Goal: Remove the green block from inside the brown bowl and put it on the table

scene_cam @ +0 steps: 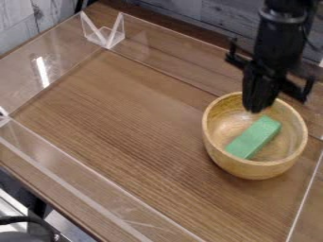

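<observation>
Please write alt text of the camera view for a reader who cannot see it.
A small bright green rectangular block lies tilted below the shut, raised black gripper, loose inside a round light-brown wooden bowl. The bowl sits on a brown wood-grain table with clear acrylic walls.

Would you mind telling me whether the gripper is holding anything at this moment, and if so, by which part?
Nothing is held. The gripper is shut and raised above the brown bowl, while the green block lies free inside the bowl, leaning against its wall.
</observation>
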Controlling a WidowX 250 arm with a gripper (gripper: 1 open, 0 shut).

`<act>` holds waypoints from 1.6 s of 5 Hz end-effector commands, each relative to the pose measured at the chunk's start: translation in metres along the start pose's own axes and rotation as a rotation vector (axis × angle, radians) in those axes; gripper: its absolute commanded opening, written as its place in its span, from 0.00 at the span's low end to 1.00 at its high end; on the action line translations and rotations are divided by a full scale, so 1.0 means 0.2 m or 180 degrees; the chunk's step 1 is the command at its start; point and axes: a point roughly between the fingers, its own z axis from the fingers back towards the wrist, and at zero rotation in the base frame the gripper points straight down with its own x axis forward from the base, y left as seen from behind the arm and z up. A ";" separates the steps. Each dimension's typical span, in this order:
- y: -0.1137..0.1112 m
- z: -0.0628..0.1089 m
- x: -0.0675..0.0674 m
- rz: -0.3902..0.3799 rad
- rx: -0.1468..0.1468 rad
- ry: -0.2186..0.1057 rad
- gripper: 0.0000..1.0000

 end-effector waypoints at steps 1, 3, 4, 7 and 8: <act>0.03 0.17 0.02 0.0117 0.0034 -0.0321 1.00; -0.01 0.12 0.01 0.0068 0.0045 -0.0330 1.00; -0.05 0.07 0.01 0.0015 0.0052 -0.0349 1.00; -0.12 -0.05 0.02 -0.0030 0.0066 -0.0361 1.00; -0.14 -0.09 0.02 -0.0043 0.0068 -0.0355 1.00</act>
